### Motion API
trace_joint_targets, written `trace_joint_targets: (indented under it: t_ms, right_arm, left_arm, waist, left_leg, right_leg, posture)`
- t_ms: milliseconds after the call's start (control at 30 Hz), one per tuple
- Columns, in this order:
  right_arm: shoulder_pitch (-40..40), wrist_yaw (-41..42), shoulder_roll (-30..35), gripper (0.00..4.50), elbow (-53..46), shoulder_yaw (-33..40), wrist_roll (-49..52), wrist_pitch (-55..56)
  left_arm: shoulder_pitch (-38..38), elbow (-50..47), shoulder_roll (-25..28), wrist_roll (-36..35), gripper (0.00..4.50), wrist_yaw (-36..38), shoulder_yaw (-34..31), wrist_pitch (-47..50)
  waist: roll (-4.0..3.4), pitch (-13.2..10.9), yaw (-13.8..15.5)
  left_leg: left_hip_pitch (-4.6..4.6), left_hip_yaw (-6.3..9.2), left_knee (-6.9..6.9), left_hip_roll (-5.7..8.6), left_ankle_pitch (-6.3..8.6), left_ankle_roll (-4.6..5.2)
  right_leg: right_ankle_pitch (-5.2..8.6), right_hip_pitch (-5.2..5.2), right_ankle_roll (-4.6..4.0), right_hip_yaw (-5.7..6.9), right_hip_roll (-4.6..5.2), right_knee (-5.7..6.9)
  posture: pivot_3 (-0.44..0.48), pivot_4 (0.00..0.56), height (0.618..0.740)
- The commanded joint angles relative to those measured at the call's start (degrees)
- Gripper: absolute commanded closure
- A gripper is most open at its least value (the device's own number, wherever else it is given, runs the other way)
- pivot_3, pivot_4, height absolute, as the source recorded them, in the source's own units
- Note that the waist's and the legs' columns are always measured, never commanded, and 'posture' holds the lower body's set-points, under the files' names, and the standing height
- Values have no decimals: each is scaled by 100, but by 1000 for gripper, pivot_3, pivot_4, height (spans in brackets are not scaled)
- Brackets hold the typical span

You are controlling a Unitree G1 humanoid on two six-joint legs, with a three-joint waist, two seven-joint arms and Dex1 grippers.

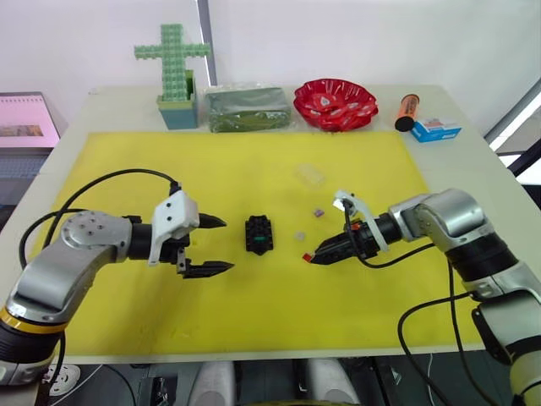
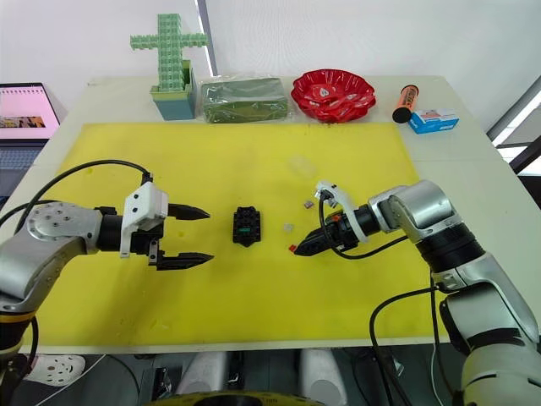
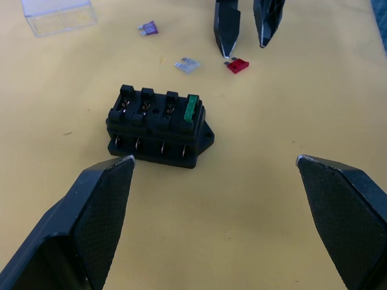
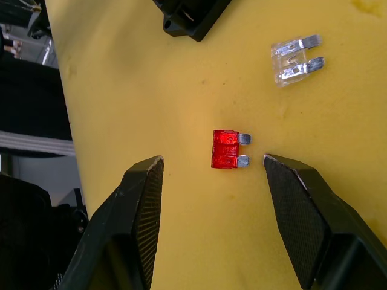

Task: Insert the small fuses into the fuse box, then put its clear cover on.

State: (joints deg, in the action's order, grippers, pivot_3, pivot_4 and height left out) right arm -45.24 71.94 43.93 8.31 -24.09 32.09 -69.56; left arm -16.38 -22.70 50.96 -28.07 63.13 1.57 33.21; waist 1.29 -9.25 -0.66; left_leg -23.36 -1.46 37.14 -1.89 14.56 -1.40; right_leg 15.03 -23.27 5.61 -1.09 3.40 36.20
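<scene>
You are on the second fuse: your right pincer (image 4: 211, 166), released, straddles the small flat red plastic fuse (image 4: 227, 149) just short of its fingertips, so ease forward, clench, then carry it to the black rectangular plastic fuse box (image 3: 158, 125), where one green fuse (image 3: 191, 109) already sits, while your left pincer (image 1: 210, 246) hangs released beside the box.

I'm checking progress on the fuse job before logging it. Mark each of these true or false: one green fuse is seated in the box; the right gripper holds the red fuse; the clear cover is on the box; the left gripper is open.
1. A green fuse sits in the fuse box. True.
2. The right gripper holds the red fuse. False: open around it, fuse on the mat.
3. The clear cover is on the box. False: it lies apart.
4. The left gripper is open. True.
</scene>
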Motion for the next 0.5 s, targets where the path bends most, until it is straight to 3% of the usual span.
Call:
trace_joint_targets:
  t_ms: [33, 500]
  right_arm:
    - [-153, 153, -76, 1744, 61, -64, -67, 55]
    - [-445, 487, -487, 1744, 626, -367, -287, -35]
  left_arm:
    - [-7, -144, -43, 5, 0, -41, -3, -81]
    - [172, -265, -76, -11, 0, -179, -57, -51]
  waist:
    - [0, 0, 1]
    - [-1, 0, -19]
  left_leg:
    - [0, -1, 0, 0, 0, 0]
    - [1, 1, -1, -2, 0, 0]
  right_leg:
    - [0, 0, 0, 0, 0, 0]
    - [0, -1, 0, 0, -3, 1]
  posture:
    - [0, 150, 740]
    - [0, 150, 740]
